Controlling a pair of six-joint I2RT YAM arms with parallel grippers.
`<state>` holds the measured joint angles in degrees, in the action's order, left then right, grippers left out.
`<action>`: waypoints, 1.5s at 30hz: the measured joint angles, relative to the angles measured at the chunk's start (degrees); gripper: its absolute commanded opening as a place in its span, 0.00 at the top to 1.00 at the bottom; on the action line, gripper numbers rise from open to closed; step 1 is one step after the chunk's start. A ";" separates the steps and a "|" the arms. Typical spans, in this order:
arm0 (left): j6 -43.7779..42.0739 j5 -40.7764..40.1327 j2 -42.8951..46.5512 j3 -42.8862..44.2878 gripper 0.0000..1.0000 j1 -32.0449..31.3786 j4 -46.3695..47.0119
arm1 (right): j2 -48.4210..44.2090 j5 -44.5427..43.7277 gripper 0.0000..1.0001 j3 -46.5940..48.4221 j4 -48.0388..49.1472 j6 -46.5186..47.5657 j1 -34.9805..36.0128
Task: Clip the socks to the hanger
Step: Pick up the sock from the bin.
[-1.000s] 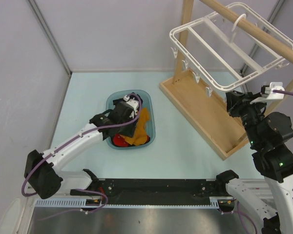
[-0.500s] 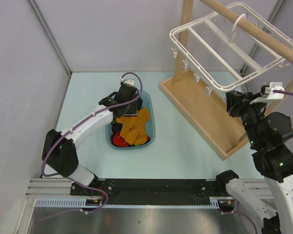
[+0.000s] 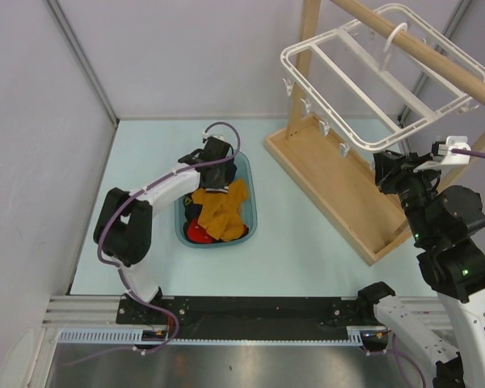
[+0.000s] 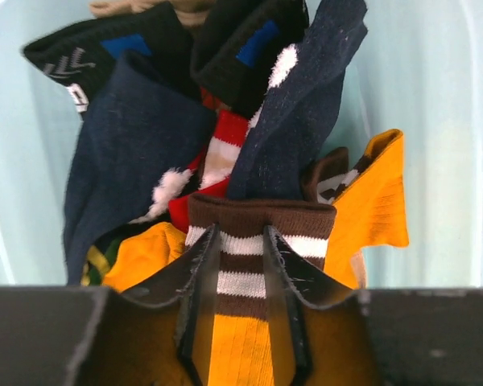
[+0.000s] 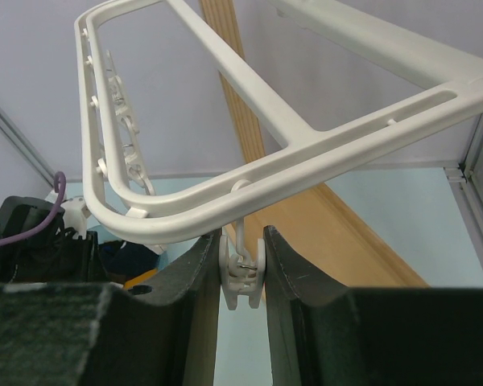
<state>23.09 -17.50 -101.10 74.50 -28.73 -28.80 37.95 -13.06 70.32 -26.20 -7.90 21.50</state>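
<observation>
My left gripper (image 3: 215,171) is low in the teal bin (image 3: 253,212), at its far end. In the left wrist view its fingers (image 4: 203,261) are closing on a mustard-yellow sock (image 4: 241,322) with a brown cuff striped white, which fills the gap of the gripper (image 4: 240,233). More mustard socks (image 3: 222,212) lie in the bin. The white hanger (image 3: 305,79) hangs from the wooden rod. My right gripper (image 3: 388,174) is raised at its near corner. In the right wrist view the gripper (image 5: 241,235) is shut on a dangling white clip (image 5: 243,273) under the frame (image 5: 306,157).
Navy socks (image 4: 137,137) and a red striped sock (image 4: 221,153) lie among the mustard ones in the bin. The wooden rack has a flat base (image 3: 339,190), an upright post (image 3: 307,48) and a round rod (image 3: 420,44). Grey walls close in the left and back.
My left arm has swung its gripper from the middle of the bin to its far end. The right arm has not moved.
</observation>
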 measured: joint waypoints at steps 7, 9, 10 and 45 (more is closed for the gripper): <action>0.00 0.63 -2.19 0.55 0.91 0.04 0.39 | 0.02 0.00 1.00 0.00 0.00 0.02 0.00; -0.09 1.05 -2.19 0.63 1.00 0.04 0.48 | 0.02 0.00 1.00 0.00 -0.02 0.02 0.00; -0.09 1.20 -2.19 0.63 1.00 0.04 0.46 | 0.02 0.00 1.00 0.00 -0.02 0.02 0.00; -15.41 19.93 30.67 -8.70 1.00 -19.63 31.71 | 0.00 5.16 1.00 0.00 1.44 -0.22 -0.02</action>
<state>7.68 2.44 -70.43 65.80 -48.36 2.92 37.95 -7.90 70.32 -24.75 -8.12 21.47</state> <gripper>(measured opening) 0.011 0.290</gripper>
